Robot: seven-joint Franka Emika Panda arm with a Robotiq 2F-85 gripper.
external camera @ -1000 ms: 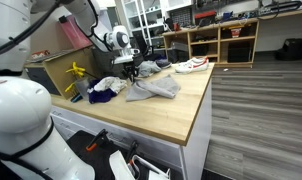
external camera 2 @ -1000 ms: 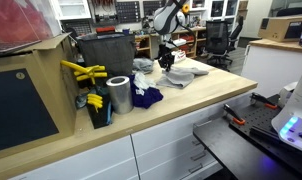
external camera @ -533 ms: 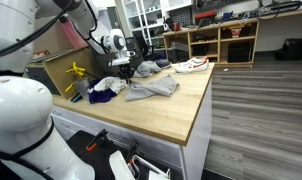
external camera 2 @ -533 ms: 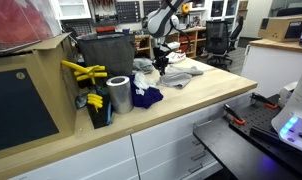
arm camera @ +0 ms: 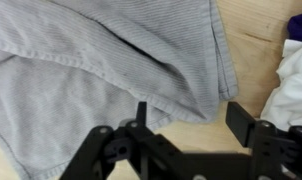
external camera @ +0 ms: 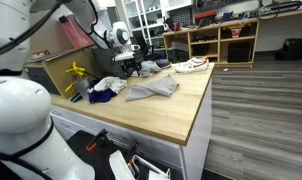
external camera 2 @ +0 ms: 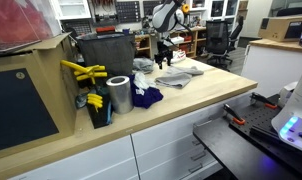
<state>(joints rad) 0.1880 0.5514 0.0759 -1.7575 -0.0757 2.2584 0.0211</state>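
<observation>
A grey ribbed cloth (external camera: 153, 89) (external camera 2: 179, 76) lies crumpled on the wooden worktop (external camera: 176, 115). In both exterior views my gripper (external camera: 134, 66) (external camera 2: 164, 62) hangs above the cloth's far edge, beside a white cloth (external camera: 109, 84). The wrist view looks straight down on the grey cloth (arm camera: 101, 60), which fills most of the picture. There the gripper (arm camera: 191, 112) stands open, its two black fingers wide apart over the cloth's hem and bare wood. Nothing is between them.
A dark blue cloth (external camera 2: 144, 97), a metal can (external camera 2: 118, 95) and yellow tools (external camera 2: 83, 72) sit by a black bin (external camera 2: 103, 55). A white-and-red shoe (external camera: 194, 65) lies at the worktop's far end. In the wrist view, white fabric (arm camera: 291, 80) lies right of the jaws.
The jaws have opened and let go of the grey cloth, which now lies flatter on the worktop. The gripper has lifted slightly above it.
</observation>
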